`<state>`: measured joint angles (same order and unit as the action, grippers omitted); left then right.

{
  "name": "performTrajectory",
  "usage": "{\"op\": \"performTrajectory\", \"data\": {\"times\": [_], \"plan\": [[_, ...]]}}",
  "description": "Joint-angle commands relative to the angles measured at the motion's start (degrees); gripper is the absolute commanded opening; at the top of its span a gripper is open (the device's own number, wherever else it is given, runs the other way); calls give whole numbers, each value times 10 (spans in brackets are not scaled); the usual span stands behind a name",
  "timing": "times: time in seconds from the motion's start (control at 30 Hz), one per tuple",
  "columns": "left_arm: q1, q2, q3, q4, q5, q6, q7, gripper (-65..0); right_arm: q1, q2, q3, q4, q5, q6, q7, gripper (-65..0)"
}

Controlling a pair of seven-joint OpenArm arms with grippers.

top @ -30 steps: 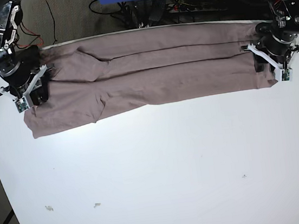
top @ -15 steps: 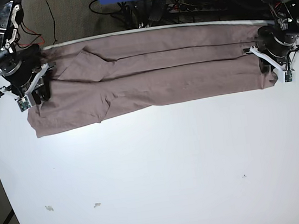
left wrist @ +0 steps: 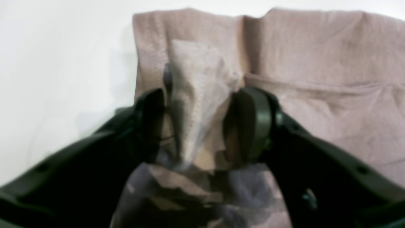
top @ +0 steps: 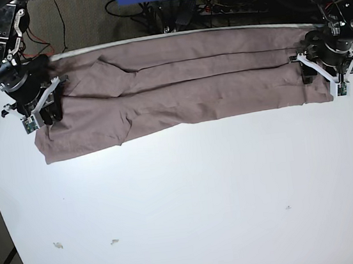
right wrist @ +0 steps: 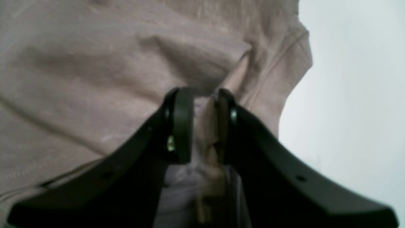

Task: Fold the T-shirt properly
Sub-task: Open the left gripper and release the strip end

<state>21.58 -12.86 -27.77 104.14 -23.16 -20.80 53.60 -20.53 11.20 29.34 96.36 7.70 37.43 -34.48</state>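
Base | T-shirt (top: 177, 83) long axis left-right | left claw (left wrist: 197, 123) parted | right claw (right wrist: 204, 123) pinching T-shirt

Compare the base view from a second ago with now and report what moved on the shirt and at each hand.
The T-shirt has hardly moved on the table: its near left corner and right end are about where they were. The left hand has spread its jaws, a fold of cloth still between them. The right hand stays pinched on the other end. The shirt remains a long folded band.
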Motion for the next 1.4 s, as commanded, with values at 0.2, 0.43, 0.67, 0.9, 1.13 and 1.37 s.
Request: {"op": "performTrajectory", "data": {"times": [0.2, 0.43, 0.67, 0.9, 1.13, 1.37], "plan": [[1, -2, -7, -3, -12, -2, -28, -455, -3, 4, -2, 17, -9, 1, -10, -514], [2, 0, -8, 16, -29, -6, -23, -650, -2, 4, -4, 17, -8, 4, -12, -513], [5, 5, 8, 75, -42, -6, -8, -650, 2, 2, -4, 12, -9, 9, -15, -513], [17, 14, 15, 109, -30, -8, -9, -650, 2, 0, -7, 13, -16, 15, -24, -513], [24, 16, 21, 103, -23, -7, -8, -650, 2, -1, -5, 8, -19, 25, -29, -514], [18, 12, 12, 42, -11, -10, -7, -434, 1, -1, -6, 6, -20, 21, -35, -514]]}}
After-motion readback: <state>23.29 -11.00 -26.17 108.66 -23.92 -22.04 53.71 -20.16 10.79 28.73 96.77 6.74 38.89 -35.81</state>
